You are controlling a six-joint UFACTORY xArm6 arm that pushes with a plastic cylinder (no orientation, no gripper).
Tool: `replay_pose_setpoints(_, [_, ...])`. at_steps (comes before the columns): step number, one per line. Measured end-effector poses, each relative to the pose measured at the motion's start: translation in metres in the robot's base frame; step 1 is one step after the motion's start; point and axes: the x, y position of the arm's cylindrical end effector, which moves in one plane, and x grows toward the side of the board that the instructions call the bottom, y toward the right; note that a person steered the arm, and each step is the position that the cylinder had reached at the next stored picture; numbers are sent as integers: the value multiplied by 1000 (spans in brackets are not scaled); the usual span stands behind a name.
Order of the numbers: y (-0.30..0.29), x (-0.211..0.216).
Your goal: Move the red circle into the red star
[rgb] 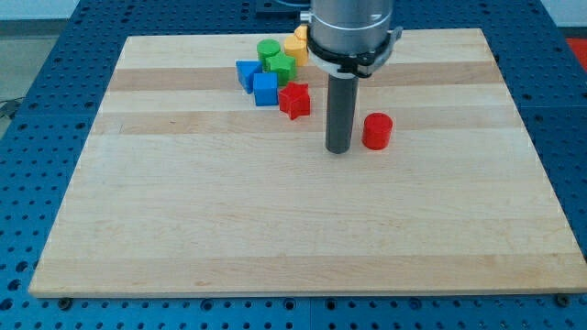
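Note:
The red circle [377,131] is a short red cylinder standing on the wooden board, right of centre in the upper half of the view. The red star [294,100] lies up and to the left of it, at the lower right edge of a cluster of blocks. My tip [338,148] rests on the board just left of the red circle, with a small gap between them. The tip is below and to the right of the red star. The rod rises from the tip to the arm's grey body [351,32] at the view's top.
The cluster beside the red star holds two blue blocks [265,89] [247,72], a green cylinder [268,51], a second green block [281,66] and a yellow block [296,45] partly hidden by the arm. The board [275,229] lies on a blue perforated table.

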Motion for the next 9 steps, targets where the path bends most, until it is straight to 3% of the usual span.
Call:
replay_pose_setpoints(1, [62, 45])
replay_pose_setpoints(2, [113, 32])
replay_pose_setpoints(3, [99, -7])
replay_pose_setpoints(4, [52, -10])
replay_pose_setpoints(9, [-43, -21])
